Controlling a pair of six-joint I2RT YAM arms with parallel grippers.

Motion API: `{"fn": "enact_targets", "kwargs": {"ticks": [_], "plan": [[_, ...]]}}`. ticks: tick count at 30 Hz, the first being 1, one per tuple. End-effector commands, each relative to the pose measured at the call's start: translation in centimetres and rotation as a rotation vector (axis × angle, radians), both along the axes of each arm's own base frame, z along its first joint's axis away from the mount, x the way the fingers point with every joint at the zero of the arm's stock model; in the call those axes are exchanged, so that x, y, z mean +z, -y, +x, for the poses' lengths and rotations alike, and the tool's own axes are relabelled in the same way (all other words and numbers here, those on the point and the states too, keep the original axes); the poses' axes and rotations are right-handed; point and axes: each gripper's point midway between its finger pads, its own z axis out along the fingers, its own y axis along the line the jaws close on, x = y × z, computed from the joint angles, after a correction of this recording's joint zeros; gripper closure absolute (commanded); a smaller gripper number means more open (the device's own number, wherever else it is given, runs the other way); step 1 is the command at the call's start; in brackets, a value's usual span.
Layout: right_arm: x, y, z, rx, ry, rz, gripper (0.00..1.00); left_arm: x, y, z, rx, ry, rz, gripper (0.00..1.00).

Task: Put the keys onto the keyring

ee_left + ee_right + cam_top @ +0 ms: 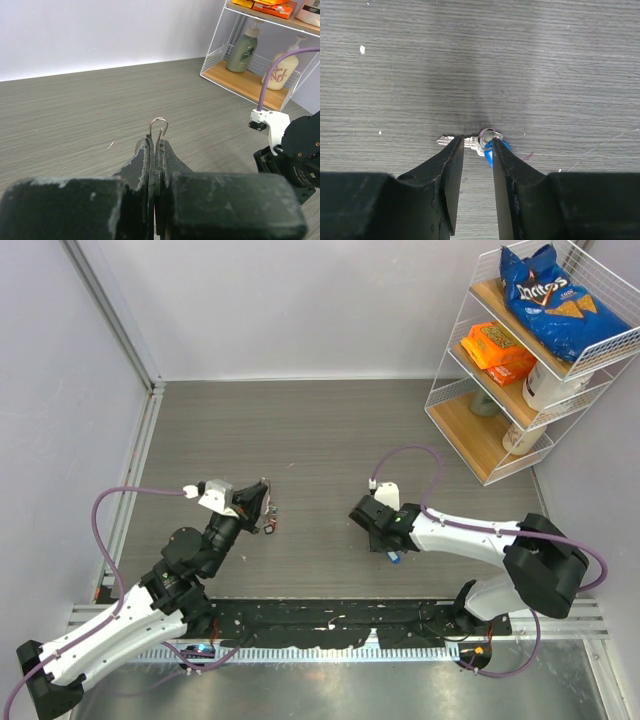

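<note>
At the near edge of the grey wood-grain tabletop [320,430], the left arm reaches up from the near left corner and the right arm comes in from the near right corner.

The left tool [155,146] has its fingers pressed together, clamped on the keyring [158,126]. The ring is a thin silver wire loop that stands upright, and only its top arc shows above the fingertips. From above, this left tool [257,504] sits left of the tabletop's middle and points toward the far right. A small reddish thing [272,527] hangs from the keyring, too small to name.

The right tool [477,150] points down at the tabletop, its fingers apart with a narrow gap between them. A key with a blue head [499,146] lies crosswise right at the fingertips. The blue head touches the inner edge of one finger [506,165], and the silver blade pokes out past the other finger [451,160]. I cannot tell if the fingers press the key. From above, the key [396,559] shows as a blue speck on the near side of the right tool [384,538], right of the tabletop's middle and well apart from the keyring.

At the far right corner stands a white wire shelf [455,370] with wooden boards. It carries a blue chip bag [548,298], an orange box [497,348], a green bottle [243,49] and a cream bottle [281,72].
</note>
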Motion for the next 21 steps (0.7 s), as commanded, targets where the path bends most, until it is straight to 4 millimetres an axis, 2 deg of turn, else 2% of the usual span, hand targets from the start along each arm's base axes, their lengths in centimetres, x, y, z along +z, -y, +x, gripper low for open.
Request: {"fn": "enact_targets", "kwargs": {"ticks": [1, 9, 21], "plan": [[0.87, -0.53, 1.61, -0.017, 0.059, 0.008, 0.66, 2.5, -0.35, -0.07, 0.007, 0.068, -0.063, 1.0], [0.48, -0.28, 1.57, -0.018, 0.052, 0.001, 0.7, 2.32, -0.22, 0.01, 0.005, 0.064, -0.055, 1.0], [0.05, 0.13, 1.4, -0.013, 0.043, -0.002, 0.83, 2.39, -0.08, 0.06, 0.002, 0.063, -0.053, 1.0]]}}
